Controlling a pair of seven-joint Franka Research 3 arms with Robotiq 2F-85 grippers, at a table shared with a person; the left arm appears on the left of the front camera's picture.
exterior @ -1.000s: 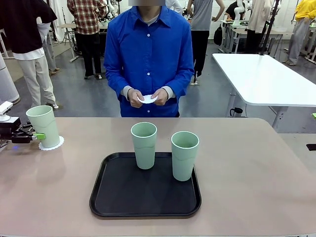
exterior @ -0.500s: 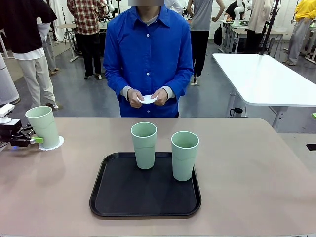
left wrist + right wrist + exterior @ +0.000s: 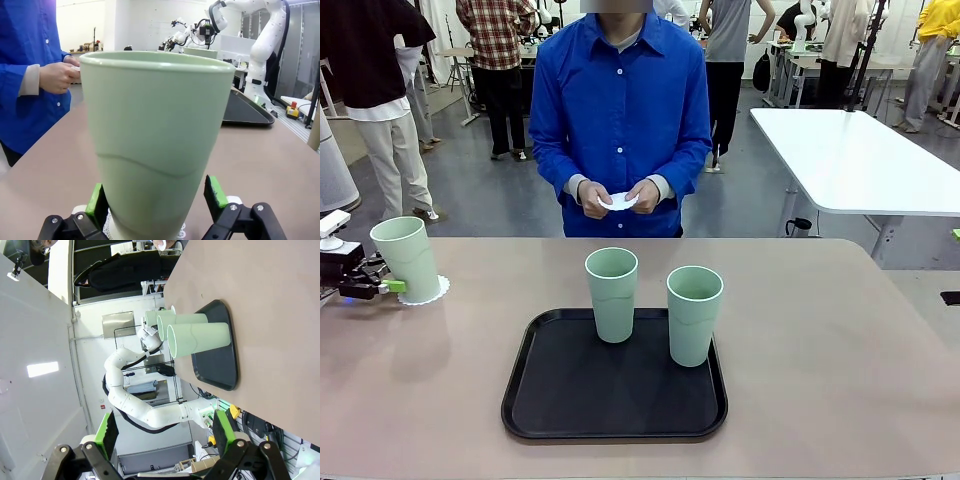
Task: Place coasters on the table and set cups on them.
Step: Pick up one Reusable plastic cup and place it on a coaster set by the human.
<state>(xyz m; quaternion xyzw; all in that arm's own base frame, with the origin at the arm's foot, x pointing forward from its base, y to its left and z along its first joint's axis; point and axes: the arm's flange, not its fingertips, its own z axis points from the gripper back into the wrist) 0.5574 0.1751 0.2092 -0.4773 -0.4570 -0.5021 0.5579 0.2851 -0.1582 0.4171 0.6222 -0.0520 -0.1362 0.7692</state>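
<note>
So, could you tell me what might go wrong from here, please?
The left fingers flank the cup on its coaster near the table edge; a crooked retreat could clip and tip it, or drag it off the paper. The two cups on the tray stand close together, so reaching for one might knock the other.

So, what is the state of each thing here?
Left pale mint-green plastic cup: upright on a white lacy paper coaster.
Middle cup and right cup: upright on the black rectangular tray.
Second coaster: held in the person's hands.
Left gripper: open, either side of the left cup.
Right gripper: open, empty.
</note>
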